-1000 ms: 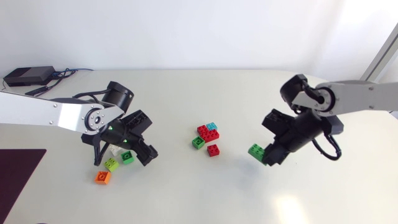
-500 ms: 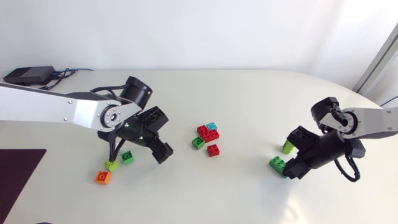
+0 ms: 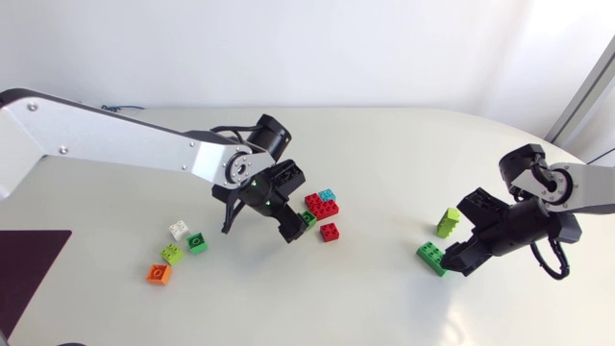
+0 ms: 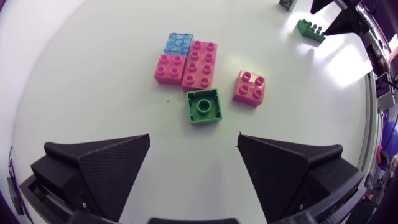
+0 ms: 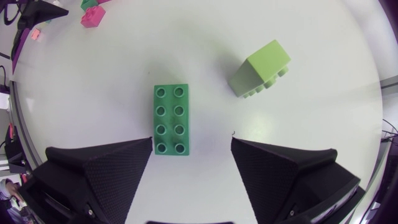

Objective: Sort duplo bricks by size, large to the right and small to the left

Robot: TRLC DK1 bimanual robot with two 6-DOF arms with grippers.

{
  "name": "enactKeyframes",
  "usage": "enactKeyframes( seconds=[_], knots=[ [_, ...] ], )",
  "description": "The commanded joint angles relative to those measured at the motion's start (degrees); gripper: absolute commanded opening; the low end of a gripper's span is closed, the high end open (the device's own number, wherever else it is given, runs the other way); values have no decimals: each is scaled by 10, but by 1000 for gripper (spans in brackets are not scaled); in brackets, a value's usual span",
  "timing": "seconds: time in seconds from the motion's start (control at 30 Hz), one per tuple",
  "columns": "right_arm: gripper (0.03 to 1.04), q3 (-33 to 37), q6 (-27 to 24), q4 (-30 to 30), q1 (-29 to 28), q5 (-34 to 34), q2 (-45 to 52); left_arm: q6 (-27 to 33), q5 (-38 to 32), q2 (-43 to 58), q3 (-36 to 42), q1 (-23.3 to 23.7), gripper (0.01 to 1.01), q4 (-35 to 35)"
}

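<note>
Duplo bricks (image 3: 330, 232) lie in three groups on the table (image 3: 384, 144). Left group: a white brick (image 3: 179, 230), small lime brick (image 3: 172, 254), left green brick (image 3: 196, 242) and orange brick (image 3: 159, 274), all small and, by their place, already sorted. Right group: a long green brick (image 5: 171, 119), flat with studs up, and a lime block (image 5: 260, 68) tipped on its side, near it but apart. Middle group, unsorted: a long red brick (image 4: 199, 64) with a red square (image 4: 169, 68) and a blue brick (image 4: 178, 43) tight against one side, a second red square (image 4: 249, 87) just apart on the other, and a middle green brick (image 4: 204, 106) nearest the left gripper (image 4: 194, 138). That gripper hangs over the middle group, fingers spread and holding nothing; the middle green brick sits just ahead of the gap between them. The right gripper (image 5: 191, 142) is likewise spread and empty, with the near end of the long green brick between its fingers, close to one; whether it touches cannot be told. By this layout six bricks appear placed and five remain, so the sort is about half done. Of the remainder, the long red brick belongs right and the small ones left.
</note>
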Motion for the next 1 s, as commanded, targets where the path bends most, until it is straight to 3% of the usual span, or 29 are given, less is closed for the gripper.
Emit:
enactKeyframes(
  seconds=[0.0,0.3,0.6,0.8,0.9,0.97],
  knots=[
    [970,-4,-9,3,-6,-4,-6,-18,-3,24,36,-11,980,-8],
    [987,2,4,6,-12,-4,-19,-20,-3,80,101,-38,980,-52],
    [987,4,7,0,-17,-4,-33,-17,-3,115,168,-34,954,-119],
    [987,6,7,-5,-18,-4,-38,-20,-3,129,200,-29,884,-139],
    [987,5,7,-5,-20,-4,-40,-21,-3,138,211,-25,762,-156],
    [987,4,7,-6,-21,-4,-40,-21,-3,144,216,-19,762,-170]
  ],
)
